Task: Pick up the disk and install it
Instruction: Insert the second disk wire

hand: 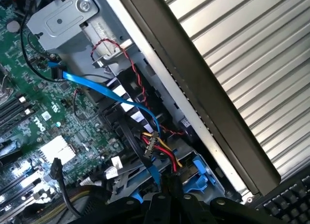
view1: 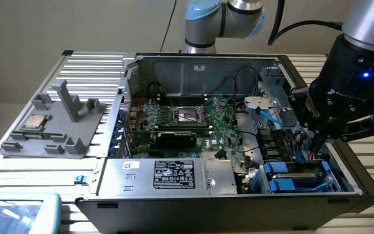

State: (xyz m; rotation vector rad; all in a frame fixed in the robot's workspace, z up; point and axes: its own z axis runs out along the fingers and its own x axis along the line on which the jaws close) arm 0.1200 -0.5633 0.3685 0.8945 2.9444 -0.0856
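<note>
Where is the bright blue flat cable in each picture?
Exterior view: the blue cable slants down inside the case, toward the exterior view's right of the green motherboard.
Wrist view: the blue cable runs from the grey bracket to the plug.
Shared landmark: the green motherboard.

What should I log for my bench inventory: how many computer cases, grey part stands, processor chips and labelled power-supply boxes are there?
Computer case: 1
Grey part stand: 1
Processor chip: 1
Power-supply box: 1
Total: 4
</note>
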